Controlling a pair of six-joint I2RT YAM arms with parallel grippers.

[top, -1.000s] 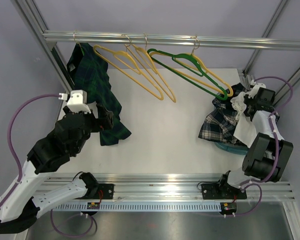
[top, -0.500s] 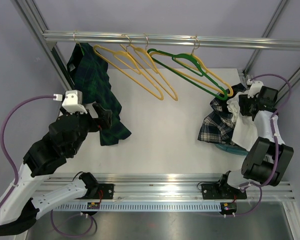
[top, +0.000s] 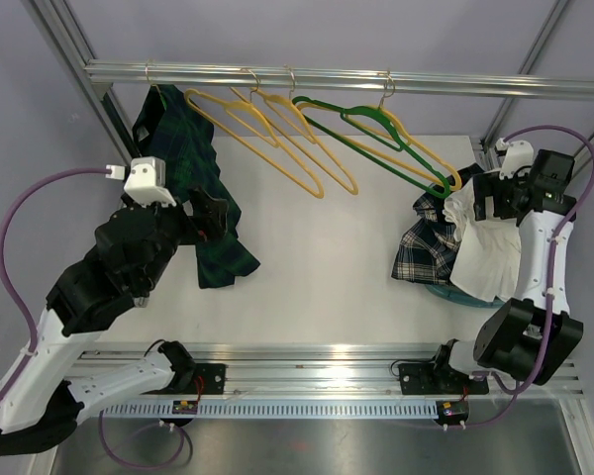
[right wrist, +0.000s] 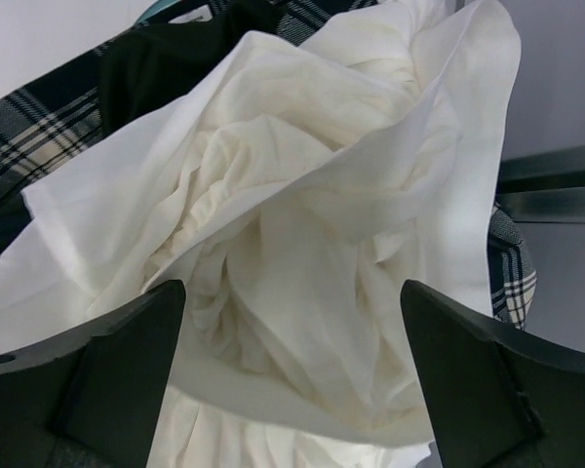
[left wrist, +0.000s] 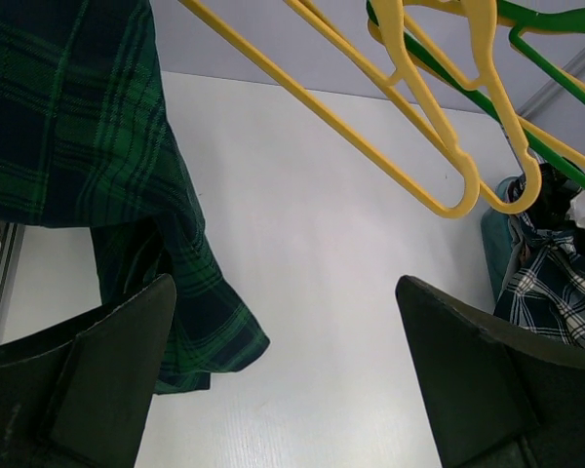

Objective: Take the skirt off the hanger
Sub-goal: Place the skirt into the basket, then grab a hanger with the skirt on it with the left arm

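Observation:
The dark green plaid skirt [top: 185, 170] hangs from a hanger at the left end of the rail [top: 426, 82]; only the hanger's hook [top: 150, 75] shows. In the left wrist view the skirt [left wrist: 73, 127] fills the upper left. My left gripper [top: 211, 214] is open and empty beside the skirt's lower right edge; in its own view [left wrist: 288, 390] its left finger [left wrist: 88, 380] overlaps the hem. My right gripper [top: 485, 201] is open and empty above a crumpled white garment [right wrist: 292, 214] at the far right.
Three empty yellow hangers [top: 277, 143] and one green hanger [top: 386, 148] hang slanting from the rail's middle. A black-and-white plaid garment [top: 426, 247] and the white one [top: 485, 262] lie piled on a teal basket [top: 445, 294]. The rack's frame posts [top: 79, 74] stand left and right.
The right arm has lifted and shifted slightly right, still above the white garment pile. The left arm has shifted slightly up and towards the skirt. The skirt has not moved.

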